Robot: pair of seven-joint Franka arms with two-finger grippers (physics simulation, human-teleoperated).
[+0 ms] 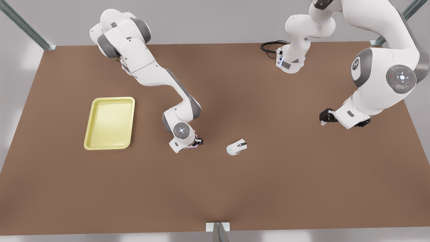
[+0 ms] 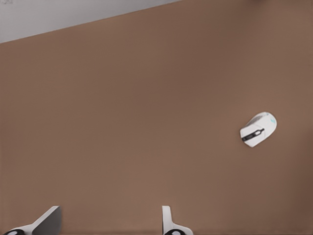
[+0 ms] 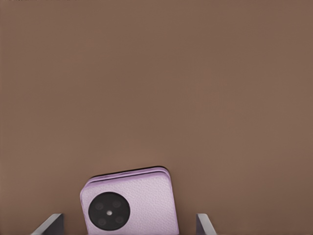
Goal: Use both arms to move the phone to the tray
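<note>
Right pincer (image 1: pixel 198 142), on the arm at the front view's left, is low over the table (image 1: pixel 215 201) with the phone (image 1: pixel 192 146) directly beneath it. Only a lilac sliver of the phone peeks out past the wrist in the front view. The right wrist view shows the rest: the phone (image 3: pixel 129 203) lies flat, back up, between the two fingers (image 3: pixel 50 223), which stand wide apart with a strip of bare table on each side, so nothing is gripped yet. The phone's edges sit slightly skewed to the line between the fingers. Its long axis cannot be judged, since part of the body runs out of view. Judgement: the coming move is a straight close on the phone, perhaps after a small wrist turn to square up. Just beside, toward the front view's right, lies a white mouse (image 1: pixel 237 147), apart from the phone and not part of the task. The tray (image 1: pixel 109 98) lies well apart toward the front view's left and holds nothing; the right arm is far nearer both tray and phone. Farther off at the front view's right, the left pincer (image 1: pixel 325 117) waits above the table, its fingers (image 2: pixel 46 220) spread and empty. Its wrist view takes in the mouse (image 2: pixel 257 129) at a distance, a relation the front view confirms. At the far edge of the table lies a black cable (image 1: pixel 270 45).
</note>
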